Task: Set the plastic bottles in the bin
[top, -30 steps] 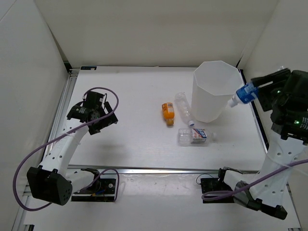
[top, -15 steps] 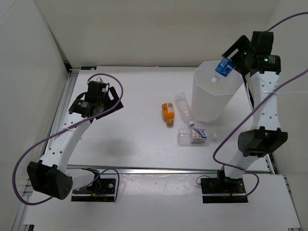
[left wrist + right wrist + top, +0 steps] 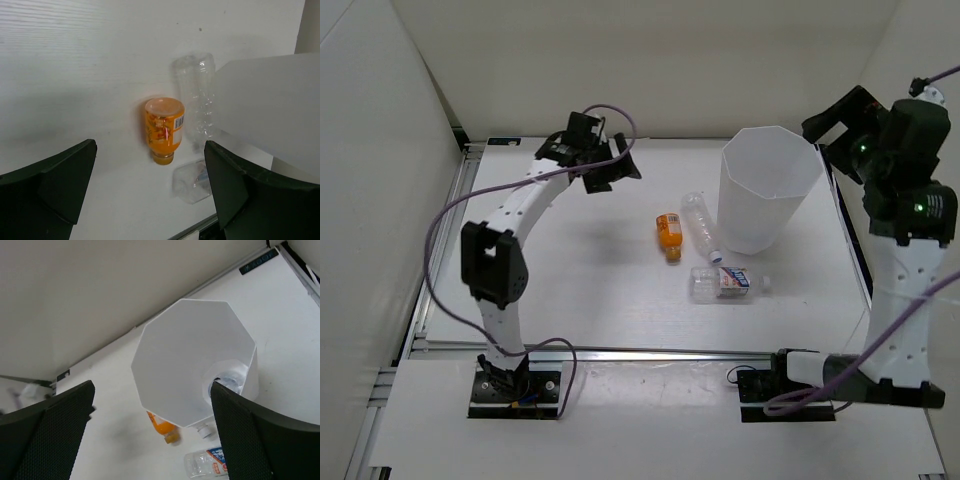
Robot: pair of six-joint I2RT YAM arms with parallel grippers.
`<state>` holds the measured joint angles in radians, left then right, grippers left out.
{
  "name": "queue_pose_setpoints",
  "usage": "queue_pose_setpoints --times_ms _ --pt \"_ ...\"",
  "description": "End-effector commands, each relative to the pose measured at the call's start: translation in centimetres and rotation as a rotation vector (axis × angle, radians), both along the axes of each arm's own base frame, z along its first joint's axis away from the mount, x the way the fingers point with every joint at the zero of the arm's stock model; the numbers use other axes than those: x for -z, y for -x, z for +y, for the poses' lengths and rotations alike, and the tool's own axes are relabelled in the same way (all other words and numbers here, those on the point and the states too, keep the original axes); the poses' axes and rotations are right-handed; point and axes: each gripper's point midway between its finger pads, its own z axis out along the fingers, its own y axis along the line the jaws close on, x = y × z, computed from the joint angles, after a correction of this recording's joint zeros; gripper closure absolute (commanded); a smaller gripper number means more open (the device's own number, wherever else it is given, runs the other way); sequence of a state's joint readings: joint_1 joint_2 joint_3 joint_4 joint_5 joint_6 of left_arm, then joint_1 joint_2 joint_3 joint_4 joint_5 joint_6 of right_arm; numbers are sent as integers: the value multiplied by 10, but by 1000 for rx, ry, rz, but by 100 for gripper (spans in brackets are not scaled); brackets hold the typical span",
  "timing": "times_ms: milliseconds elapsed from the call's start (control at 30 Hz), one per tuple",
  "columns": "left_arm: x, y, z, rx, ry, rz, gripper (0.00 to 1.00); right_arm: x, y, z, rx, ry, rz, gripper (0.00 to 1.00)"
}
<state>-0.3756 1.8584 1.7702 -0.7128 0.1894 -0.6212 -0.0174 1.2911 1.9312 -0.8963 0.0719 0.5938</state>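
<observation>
The tall white faceted bin (image 3: 770, 195) stands at the back right. A short blue-labelled bottle (image 3: 227, 382) lies on its bottom. My right gripper (image 3: 828, 128) hangs open and empty above the bin's right rear rim; in the right wrist view the bin (image 3: 185, 350) fills the space under my right gripper (image 3: 151, 385). Left of the bin lie the orange bottle (image 3: 668, 236), the clear white-capped bottle (image 3: 701, 226) and the blue-white labelled bottle (image 3: 722, 283). My left gripper (image 3: 612, 172) is open, raised behind and left of the orange bottle (image 3: 164, 129).
White walls close in the table on the left, back and right. A metal rail (image 3: 650, 352) runs along the near edge, with both arm bases on its near side. A small white cap (image 3: 765, 283) sits on the right end of the labelled bottle.
My right gripper carried the blue-labelled bottle over the bin, opened and dropped it in, then drew back to the right. The left arm swung from the left side toward the back middle.
</observation>
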Motion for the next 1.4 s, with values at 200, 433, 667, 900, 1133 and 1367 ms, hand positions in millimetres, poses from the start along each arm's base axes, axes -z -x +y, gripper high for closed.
queue_pose_setpoints --times_ms 200,433,667,900,1133,1367 --pt "48 -1 -74 151 35 170 0 62 41 4 -12 -19 197 0" --pt "40 -8 -54 83 28 160 0 109 95 6 102 -254 401 0" --pt "31 16 -10 24 -20 161 0 114 129 42 116 -613 509 0" --pt "18 51 27 -31 -38 174 0 156 163 66 151 -814 669 0" --pt "2 76 56 -98 -67 159 0 216 180 83 191 -968 801 0" --pt "-19 100 70 -124 -51 113 0 299 162 77 352 -1053 898 0"
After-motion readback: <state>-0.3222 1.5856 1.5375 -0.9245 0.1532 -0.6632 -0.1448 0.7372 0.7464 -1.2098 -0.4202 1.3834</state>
